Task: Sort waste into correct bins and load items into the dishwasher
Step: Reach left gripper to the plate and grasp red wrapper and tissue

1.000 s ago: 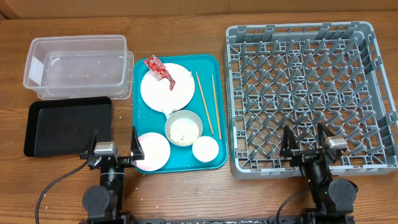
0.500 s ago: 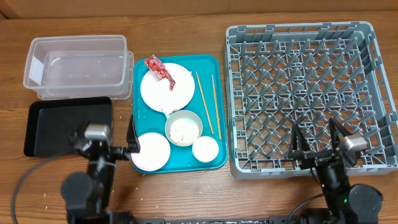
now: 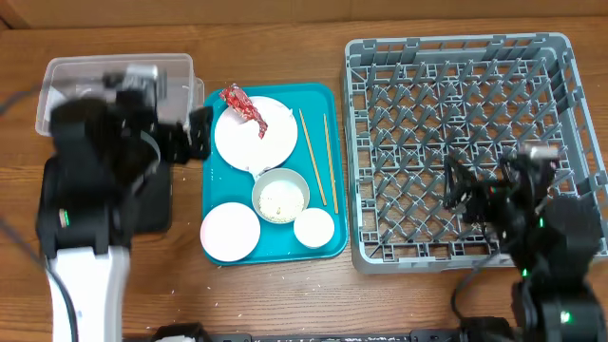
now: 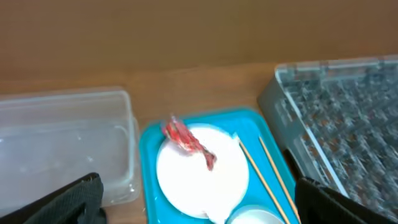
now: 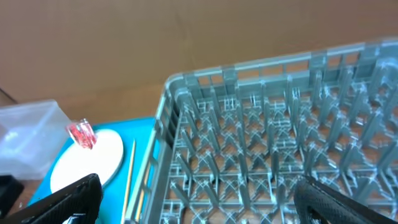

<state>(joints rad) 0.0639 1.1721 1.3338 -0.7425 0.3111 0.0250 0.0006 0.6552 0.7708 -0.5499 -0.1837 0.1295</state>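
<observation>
The red wrapper (image 3: 242, 106) lies on the large white plate (image 3: 255, 138) at the back of the teal tray; it also shows in the left wrist view (image 4: 186, 142). In front stand a grey metal bowl (image 3: 280, 197) with rice grains, a pale pink plate (image 3: 230, 231) and a small white bowl (image 3: 313, 227). Two chopsticks (image 3: 321, 157) lie at the tray's right. My left gripper (image 3: 190, 135) is open and empty, raised between the clear tub (image 3: 171, 95) and the white plate. My right gripper (image 3: 480, 190) is open and empty above the middle of the grey dish rack (image 3: 456, 95).
The black tray (image 3: 157, 204) lies in front of the clear tub, mostly hidden under my left arm. The teal tray (image 3: 328, 104) sits between the tub and the rack. A few rice grains dot the table by the tray's front edge.
Both arms rose from the table's front edge. The left swung back over the black tray toward the tub and plate; the right moved up over the rack's middle. Nothing was grasped.
</observation>
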